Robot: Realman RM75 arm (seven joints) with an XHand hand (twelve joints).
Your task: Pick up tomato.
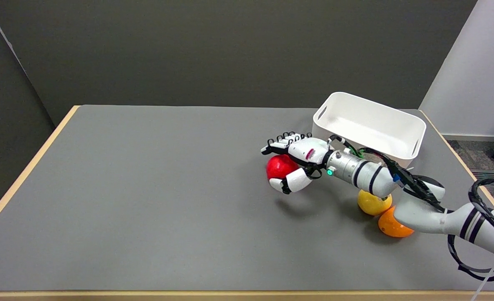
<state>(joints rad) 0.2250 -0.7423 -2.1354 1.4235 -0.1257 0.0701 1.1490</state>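
Right arm reaches in from lower right, forearm angled up-left across the worktop (146,200). Right robot hand (296,161) lies palm-down, fingers (281,143) extended leftward on top, thumb curled underneath, open around a red round item. Green light on wrist.

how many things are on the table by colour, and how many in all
Red: 1, the tomato, at the robot hand
Yellow: 1, a round fruit partly under the arm
Orange: 1, a round fruit beside it
White: 1, the bin
Total: 4
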